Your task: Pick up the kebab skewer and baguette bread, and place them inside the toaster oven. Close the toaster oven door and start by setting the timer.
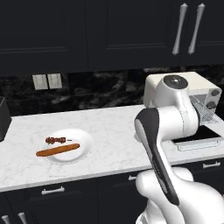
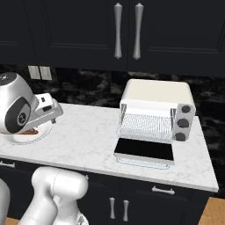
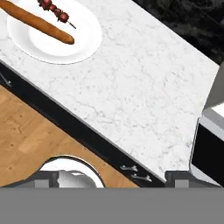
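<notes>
Showing the left base view: a white plate [image 1: 85, 146] on the marble counter [image 1: 113, 127] carries the baguette bread [image 1: 57, 150] with the kebab skewer [image 1: 55, 140] just behind it; the arm hides much of the toaster oven [image 1: 199, 94].

Right base view: the toaster oven, wire rack exposed, stands with the toaster oven door [image 2: 144, 150] folded down flat.

Hand view: both foods lie on the plate, top left; the gripper [image 3: 127, 178] hangs empty over the counter's front edge, fingers [image 3: 181, 177] spread wide.
</notes>
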